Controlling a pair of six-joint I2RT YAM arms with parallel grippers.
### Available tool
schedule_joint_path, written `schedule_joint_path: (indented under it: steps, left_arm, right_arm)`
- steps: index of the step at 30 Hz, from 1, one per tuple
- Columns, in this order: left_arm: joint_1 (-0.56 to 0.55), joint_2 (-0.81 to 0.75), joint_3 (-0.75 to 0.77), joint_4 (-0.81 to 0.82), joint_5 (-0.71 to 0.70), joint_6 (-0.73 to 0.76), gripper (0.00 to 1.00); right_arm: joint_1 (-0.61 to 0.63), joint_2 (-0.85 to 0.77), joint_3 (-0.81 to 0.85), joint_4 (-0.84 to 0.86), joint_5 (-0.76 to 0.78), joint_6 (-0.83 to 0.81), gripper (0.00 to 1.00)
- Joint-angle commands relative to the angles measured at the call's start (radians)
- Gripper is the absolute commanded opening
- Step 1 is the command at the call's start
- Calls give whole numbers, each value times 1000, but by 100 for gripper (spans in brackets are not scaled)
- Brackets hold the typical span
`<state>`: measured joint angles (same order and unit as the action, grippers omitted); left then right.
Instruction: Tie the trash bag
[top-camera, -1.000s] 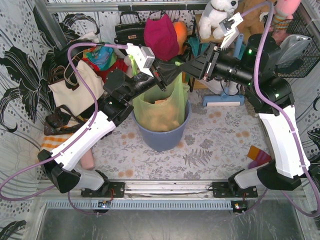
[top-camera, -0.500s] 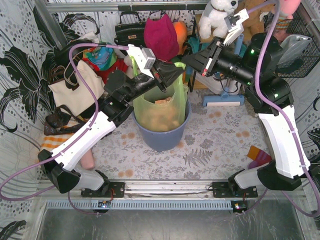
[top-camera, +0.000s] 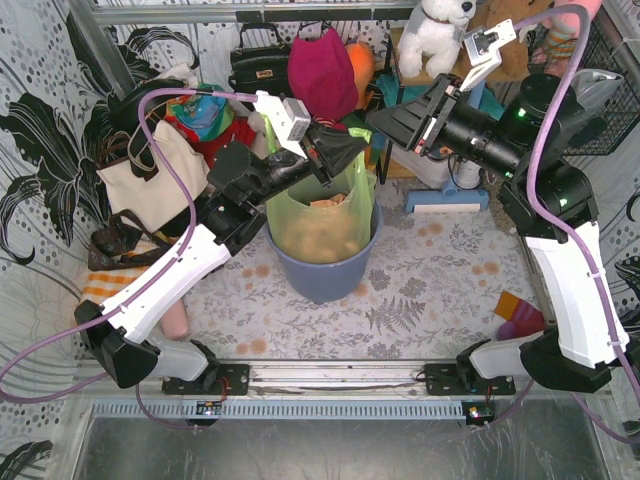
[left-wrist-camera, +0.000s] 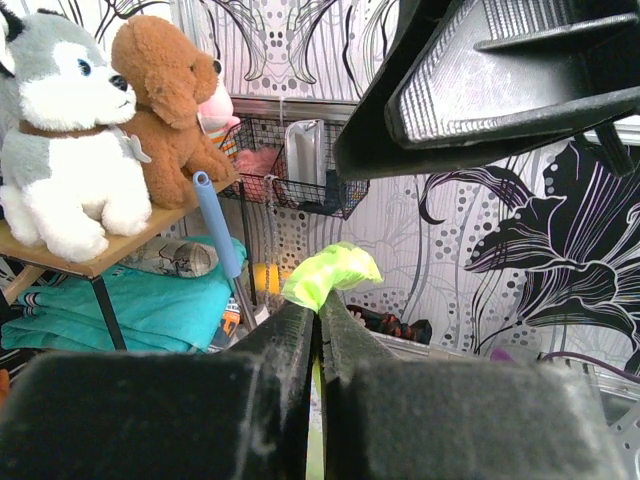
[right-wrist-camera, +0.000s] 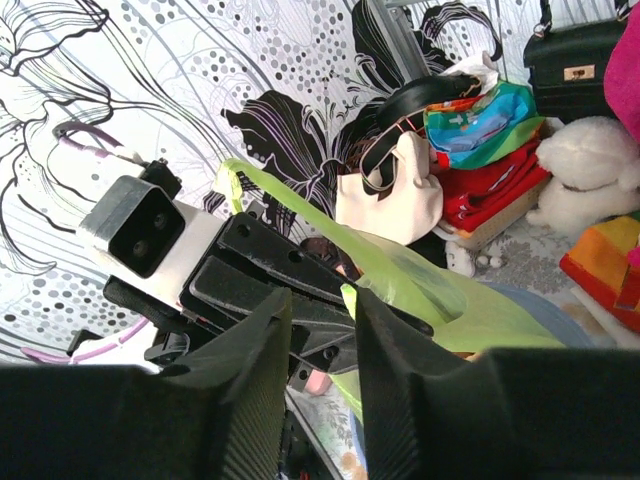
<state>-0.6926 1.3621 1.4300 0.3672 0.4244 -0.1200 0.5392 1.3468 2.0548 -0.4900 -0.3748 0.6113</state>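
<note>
The trash bag (top-camera: 318, 222) is lime-green and translucent, with brown paper showing through; it stands in the round blue-grey bin (top-camera: 325, 275). My left gripper (top-camera: 353, 149) hovers over the bin's far rim, shut on a bunched strip of the bag's top edge (left-wrist-camera: 333, 275) that sticks out past the fingertips (left-wrist-camera: 300, 325). My right gripper (top-camera: 374, 114) hangs just right of it, open and holding nothing. In the right wrist view the stretched green strip (right-wrist-camera: 300, 215) runs above the left gripper (right-wrist-camera: 270, 265), and a green edge lies against my right finger (right-wrist-camera: 390, 330).
A cream tote bag (top-camera: 150, 182) leans at the left. A black handbag (top-camera: 258, 62), a magenta cap (top-camera: 322, 70) and plush toys (top-camera: 435, 28) crowd the back. A wire basket (top-camera: 610, 95) hangs at the far right, with a blue-handled tool (left-wrist-camera: 220, 235) near the shelf.
My right gripper has closed and reopened, then drawn back up and to the right, away from the left gripper. The left gripper keeps its hold on the bag's top.
</note>
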Motion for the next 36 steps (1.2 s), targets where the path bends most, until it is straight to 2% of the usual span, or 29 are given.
schedule_joint_path:
  steps: [1,5,8,17,21,23,25,26,29,30,32,36]
  left_arm:
    - [6,-27,29,46,27,-14,11]
    - [6,-27,33,40,29,-19,11]
    - [5,-23,38,39,33,-23,11]
    - [5,-16,43,34,33,-26,11]
    - [5,-12,47,31,31,-28,11]
    - [5,-12,46,28,29,-26,11]
    - [5,-12,46,27,26,-27,12]
    - [5,-14,46,27,22,-28,16]
    - [6,-20,46,38,6,-38,45]
    - [5,-21,45,44,0,-40,50]
    - [5,-20,53,51,-5,-46,56]
    - [5,-1,88,31,-7,-46,57]
  right_arm:
    - [6,17,17,-26,-37,-41,39]
    - [6,44,42,-60,-64,-75,52]
    - [6,64,60,-88,-67,-93,50]
    - [5,80,76,-116,-68,-115,34]
    - [6,70,72,-114,-54,-117,17]
    - [6,63,68,-105,-45,-112,2]
    - [5,54,58,-83,-40,-107,0]
    - [6,50,58,-77,-39,-104,0]
    - [5,42,59,-51,-39,-94,0]
    - [5,41,59,-43,-40,-91,0]
    - [7,41,61,-33,-51,-86,0]
    - [6,44,59,-23,-72,-78,0]
